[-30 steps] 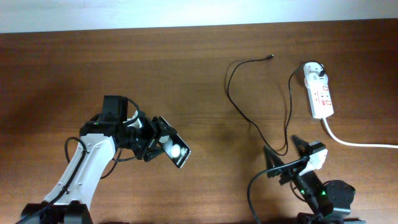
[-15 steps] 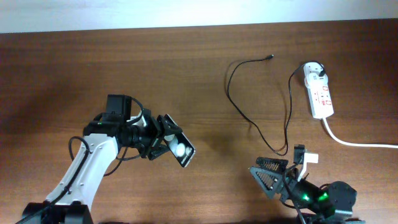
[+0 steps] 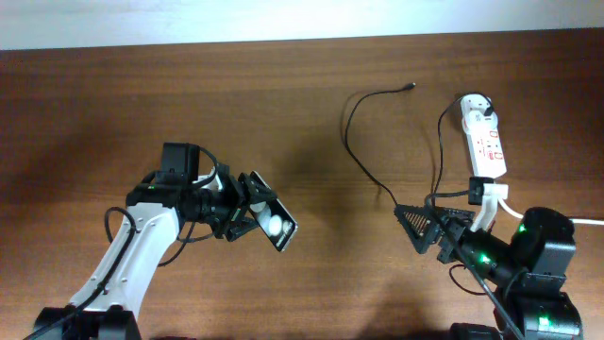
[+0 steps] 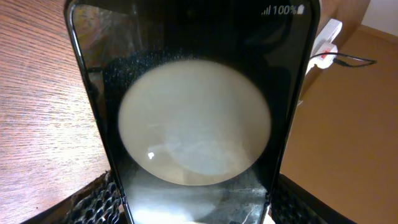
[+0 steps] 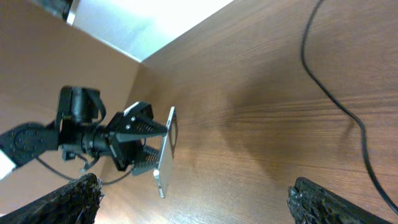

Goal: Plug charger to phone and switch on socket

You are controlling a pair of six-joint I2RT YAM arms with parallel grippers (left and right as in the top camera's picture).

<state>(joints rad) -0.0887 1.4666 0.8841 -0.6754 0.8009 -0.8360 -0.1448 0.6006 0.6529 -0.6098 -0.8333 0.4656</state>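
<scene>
My left gripper [image 3: 243, 210] is shut on the black phone [image 3: 267, 214] and holds it tilted above the table; its glossy face with a round white reflection fills the left wrist view [image 4: 194, 112]. The phone also shows edge-on in the right wrist view [image 5: 166, 152]. The thin black charger cable [image 3: 368, 165] loops across the table right of centre, its plug tip [image 3: 410, 88] lying at the back. Its other end reaches the white socket strip [image 3: 484, 140] at the far right. My right gripper [image 3: 427, 229] is open and empty above the table, just below the cable's loop.
The socket's thick white cord [image 3: 528, 213] runs off to the right edge. The brown wooden table [image 3: 113, 104] fills the view, with a pale wall edge at the back.
My right arm has risen and moved toward the cable, turning its open jaws to face left. My left gripper has shifted the held phone slightly right.
</scene>
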